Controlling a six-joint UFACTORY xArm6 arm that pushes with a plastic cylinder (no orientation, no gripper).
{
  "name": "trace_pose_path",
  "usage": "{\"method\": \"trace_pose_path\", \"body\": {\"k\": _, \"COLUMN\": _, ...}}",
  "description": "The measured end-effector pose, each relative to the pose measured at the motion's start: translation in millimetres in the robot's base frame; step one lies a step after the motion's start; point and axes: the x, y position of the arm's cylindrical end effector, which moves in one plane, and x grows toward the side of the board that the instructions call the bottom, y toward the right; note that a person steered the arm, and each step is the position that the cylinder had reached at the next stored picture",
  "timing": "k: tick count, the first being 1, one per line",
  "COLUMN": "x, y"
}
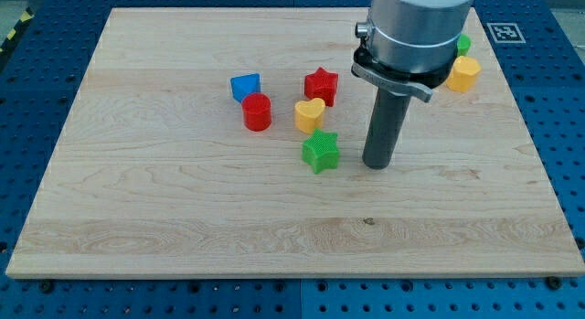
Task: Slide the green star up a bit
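The green star (321, 152) lies on the wooden board (183, 209) a little right of centre. My tip (378, 164) rests on the board just to the star's right, with a small gap between them. A yellow heart (309, 114) sits right above the star, almost touching it. A red star (321, 85) is above the heart.
A red cylinder (258, 111) and a blue block (245, 86) stand to the upper left of the green star. A yellow block (463, 73) and a green block (463, 43) sit at the upper right, partly behind the arm's body (416, 31).
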Motion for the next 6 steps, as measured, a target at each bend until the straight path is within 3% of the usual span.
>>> {"method": "trace_pose_path", "body": {"k": 2, "x": 34, "y": -39}}
{"method": "trace_pose_path", "body": {"k": 5, "x": 30, "y": -80}}
{"method": "trace_pose_path", "body": {"k": 6, "x": 30, "y": -64}}
